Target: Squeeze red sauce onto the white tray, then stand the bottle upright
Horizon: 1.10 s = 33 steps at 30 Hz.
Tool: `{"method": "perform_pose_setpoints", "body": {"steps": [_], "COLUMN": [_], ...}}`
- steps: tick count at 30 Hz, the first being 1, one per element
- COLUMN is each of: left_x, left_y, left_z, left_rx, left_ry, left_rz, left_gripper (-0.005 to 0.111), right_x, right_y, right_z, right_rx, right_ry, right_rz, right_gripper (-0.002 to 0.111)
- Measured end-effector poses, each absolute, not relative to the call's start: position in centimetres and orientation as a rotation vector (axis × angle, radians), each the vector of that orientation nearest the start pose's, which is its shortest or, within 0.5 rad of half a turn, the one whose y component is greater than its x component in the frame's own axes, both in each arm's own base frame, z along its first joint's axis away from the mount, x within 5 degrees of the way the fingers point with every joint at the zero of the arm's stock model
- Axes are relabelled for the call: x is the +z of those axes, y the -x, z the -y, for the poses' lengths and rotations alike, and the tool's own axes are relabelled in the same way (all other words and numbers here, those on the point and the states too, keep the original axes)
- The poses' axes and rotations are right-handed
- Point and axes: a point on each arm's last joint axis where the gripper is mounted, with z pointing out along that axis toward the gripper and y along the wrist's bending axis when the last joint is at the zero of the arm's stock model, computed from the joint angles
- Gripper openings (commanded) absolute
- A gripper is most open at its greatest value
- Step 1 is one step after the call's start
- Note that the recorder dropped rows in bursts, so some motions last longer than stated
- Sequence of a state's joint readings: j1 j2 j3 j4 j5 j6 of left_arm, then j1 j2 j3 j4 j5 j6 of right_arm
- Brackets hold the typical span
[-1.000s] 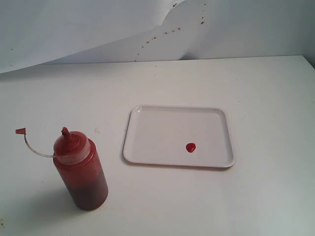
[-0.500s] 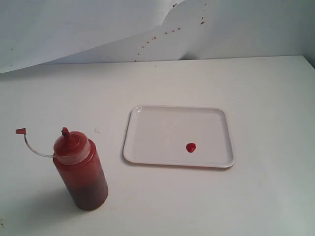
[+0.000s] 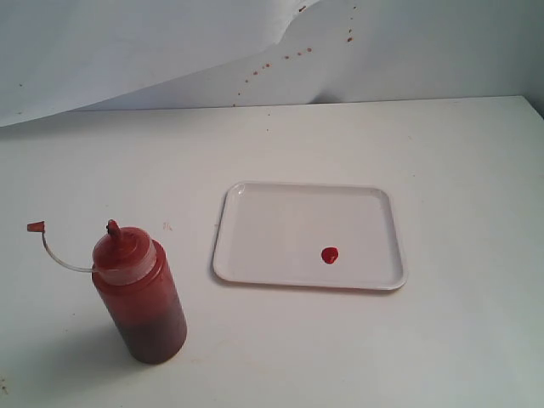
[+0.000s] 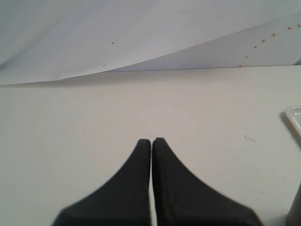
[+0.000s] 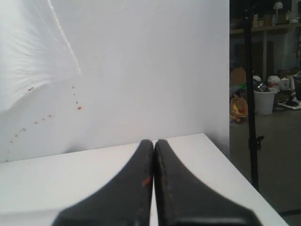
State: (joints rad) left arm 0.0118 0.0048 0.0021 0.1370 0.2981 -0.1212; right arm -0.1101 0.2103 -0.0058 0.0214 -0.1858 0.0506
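Across the white tabletop, seemingly nothing left to do: best finished by holding both arms clear and touching nothing. Centre-right of the exterior view, the white tray, lying flat. Lower left, well apart from it, the bottle, standing upright, long axis vertical, nozzle pointing up. Left tool and right tool pressed closed, gripping nothing. Low on the tray, a small round blob of red sauce. Left of the bottle, its tethered cap.

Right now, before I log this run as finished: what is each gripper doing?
Left gripper: closed, holding nothing.
Right gripper: closed, holding nothing.
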Motion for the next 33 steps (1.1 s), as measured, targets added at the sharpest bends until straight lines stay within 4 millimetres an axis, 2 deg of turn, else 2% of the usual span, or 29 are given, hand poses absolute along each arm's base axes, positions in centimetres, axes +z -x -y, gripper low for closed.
{"method": "perform_pose_setpoints", "body": {"steps": [4, 12, 20, 33], "left_x": [18.6, 18.6, 18.6, 18.6], "left_y": [-5.5, -5.5, -5.5, -5.5], "left_z": [-0.4, -0.4, -0.4, -0.4], "left_rx": [0.051, 0.051, 0.051, 0.051], "left_ry": [0.031, 0.031, 0.031, 0.031], "left_rz": [-1.786, -1.786, -1.786, -1.786], "left_gripper": [0.002, 0.002, 0.002, 0.002], "right_x": [21.5, 19.6, 18.7, 18.4], "right_y": [-7.0, -6.6, -6.2, -5.4], "right_z": [0.8, 0.7, 0.7, 0.0], "right_rx": [-0.049, -0.064, -0.096, -0.047], "right_ry": [-0.125, -0.115, -0.081, 0.077], "right_rz": [-1.522, -1.718, -1.821, -1.820], "right_gripper": [0.000, 0.000, 0.000, 0.000]}}
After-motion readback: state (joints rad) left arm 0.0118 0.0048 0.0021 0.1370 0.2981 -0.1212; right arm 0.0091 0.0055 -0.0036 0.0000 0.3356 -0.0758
